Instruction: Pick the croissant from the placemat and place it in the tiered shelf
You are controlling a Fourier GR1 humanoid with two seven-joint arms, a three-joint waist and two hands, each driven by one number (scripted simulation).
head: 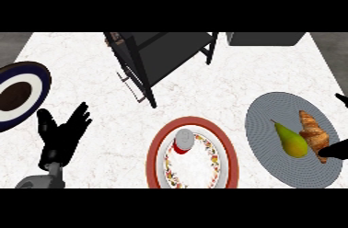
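In the head view we see a white marbled desk. The black tiered shelf stands at the upper middle of the frame, and a dark grey box sits at the upper right, near it but apart.

At the left edge we find a dark blue plate with a white ring and a brown centre. Just below it, at the lower left, the left hand rests open and released with its fingers up, holding nothing.

At the lower middle lies a red-rimmed plate with a patterned inner band, and a small red and white container stands on it.

At the right lies the round grey placemat. The croissant lies on it towards the right edge of the frame, with a green pear just beside it on the left.

We see only part of the right hand at the right edge. One dark part overlaps the croissant's lower end and another shows well above it, so the hand is spread and not clenched round the croissant.
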